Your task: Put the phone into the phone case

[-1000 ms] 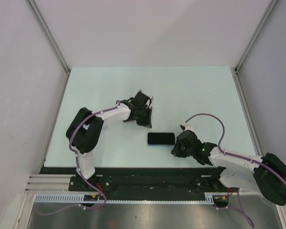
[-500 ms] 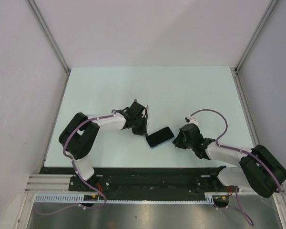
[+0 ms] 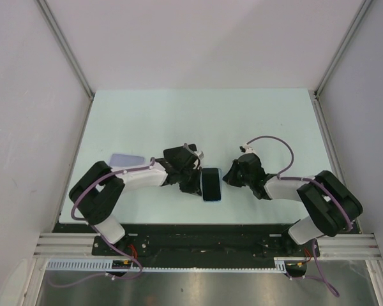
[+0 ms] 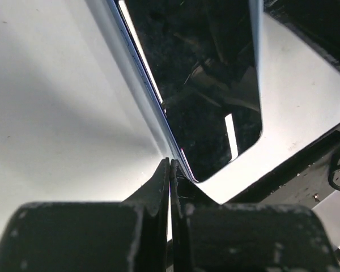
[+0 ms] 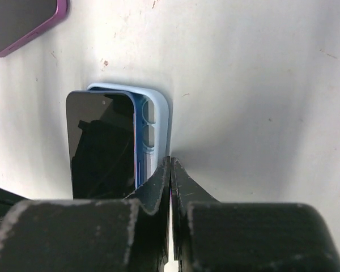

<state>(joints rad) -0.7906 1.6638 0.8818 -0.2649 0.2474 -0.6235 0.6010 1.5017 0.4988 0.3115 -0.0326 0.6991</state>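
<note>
The phone (image 3: 210, 183) lies screen up on the table, long side pointing away from me, resting in the light blue phone case (image 5: 158, 116). In the right wrist view the phone (image 5: 99, 144) sits shifted to one side, so the case's inner wall shows along its right. My left gripper (image 3: 197, 185) is shut, tips (image 4: 170, 162) against the phone's left edge near a corner of the black screen (image 4: 204, 85). My right gripper (image 3: 227, 178) is shut, tips (image 5: 170, 161) touching the case's outer edge on the opposite side.
A second phone with a purple rim (image 5: 22, 22) lies on the table beyond the left arm; it shows black in the top view (image 3: 126, 159). The table's near edge with the black base rail (image 3: 198, 233) is just below the phone.
The phone and case turned from lying crosswise to pointing away from me. Both grippers closed in on its two sides. The left arm swung down and uncovered the second phone.
</note>
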